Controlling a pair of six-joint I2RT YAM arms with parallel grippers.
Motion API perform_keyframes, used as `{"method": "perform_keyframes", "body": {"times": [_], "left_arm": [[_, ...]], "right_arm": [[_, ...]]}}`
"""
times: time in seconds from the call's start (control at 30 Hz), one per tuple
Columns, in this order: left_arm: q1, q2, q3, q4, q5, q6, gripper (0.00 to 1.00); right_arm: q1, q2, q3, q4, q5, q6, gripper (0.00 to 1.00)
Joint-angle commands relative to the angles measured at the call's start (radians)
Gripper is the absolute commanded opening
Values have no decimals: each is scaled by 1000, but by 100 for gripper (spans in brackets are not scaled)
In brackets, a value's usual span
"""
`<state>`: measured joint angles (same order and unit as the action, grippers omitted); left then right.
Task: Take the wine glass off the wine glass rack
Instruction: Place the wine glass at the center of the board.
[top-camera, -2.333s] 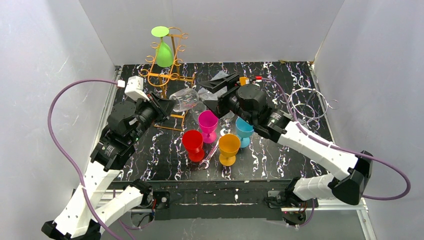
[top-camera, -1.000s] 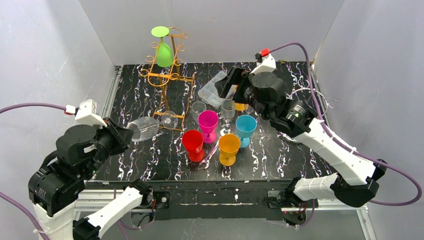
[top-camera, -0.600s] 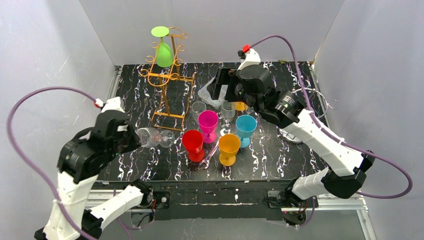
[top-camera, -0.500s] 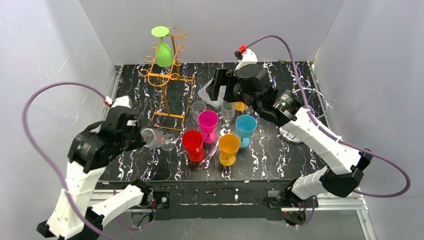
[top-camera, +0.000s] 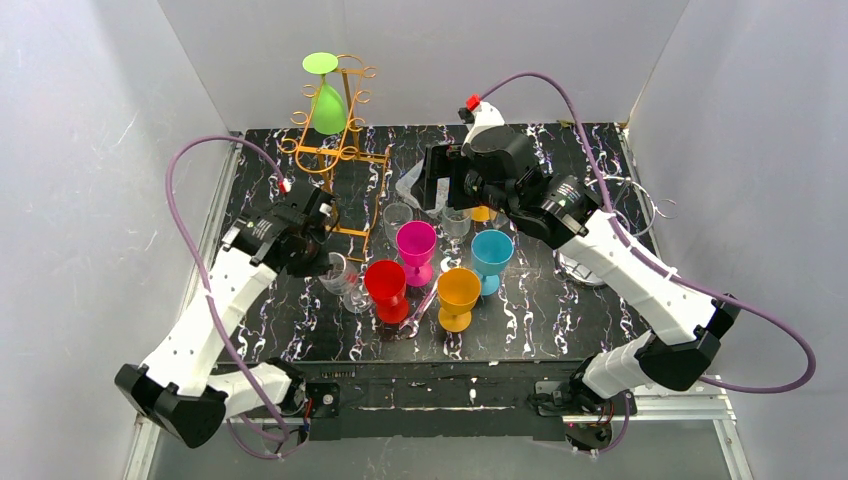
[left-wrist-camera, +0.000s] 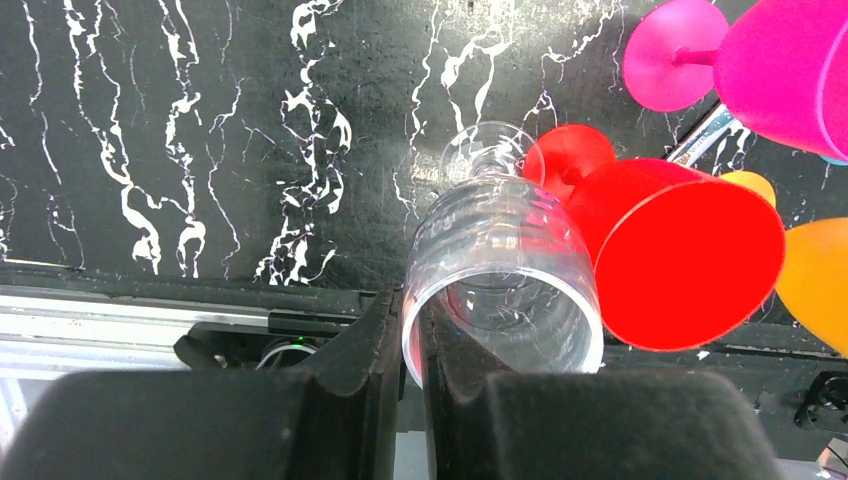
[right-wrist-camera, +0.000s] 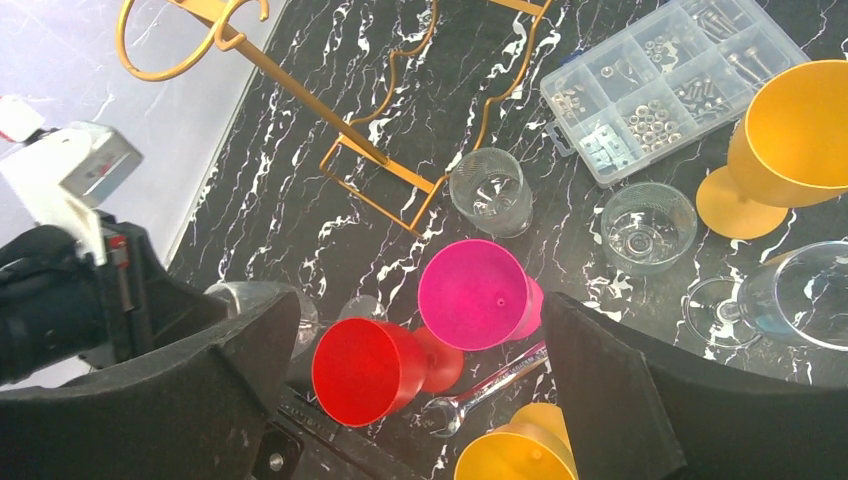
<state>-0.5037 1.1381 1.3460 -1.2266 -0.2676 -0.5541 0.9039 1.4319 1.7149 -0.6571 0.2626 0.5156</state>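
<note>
**Item:** clear wine glass (left-wrist-camera: 500, 260), off the orange rack (top-camera: 335, 160), tilted at the table's near left, just beside the red glass (left-wrist-camera: 680, 260).
**Left gripper** (left-wrist-camera: 412, 338): pinched thin on the rim wall, one finger inside, likely to stand it foot-first.
**Right gripper** (right-wrist-camera: 420, 330): spread wide, empty, over the far middle.
**Room:** bare table (left-wrist-camera: 150, 150) leftward; red glass crowds the right; near edge close.
**Green glass** (top-camera: 328, 105): hangs inverted on the rack.

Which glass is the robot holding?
Find the gold wire rack at the back left. In front of it, the left gripper pinches the rim of a clear glass. Unlike the red goblet beside it, it is see-through.
</note>
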Motion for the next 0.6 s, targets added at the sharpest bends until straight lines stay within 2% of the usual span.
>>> {"method": "perform_keyframes", "body": {"times": [0.0, 0.57], "left_arm": [[28, 22, -30, 74, 29, 32, 0], [50, 98, -100, 114, 1, 83, 0]], "right_arm": [[-5, -24, 21, 12, -19, -31, 100], [-11, -58, -28, 30, -7, -28, 100]]}}
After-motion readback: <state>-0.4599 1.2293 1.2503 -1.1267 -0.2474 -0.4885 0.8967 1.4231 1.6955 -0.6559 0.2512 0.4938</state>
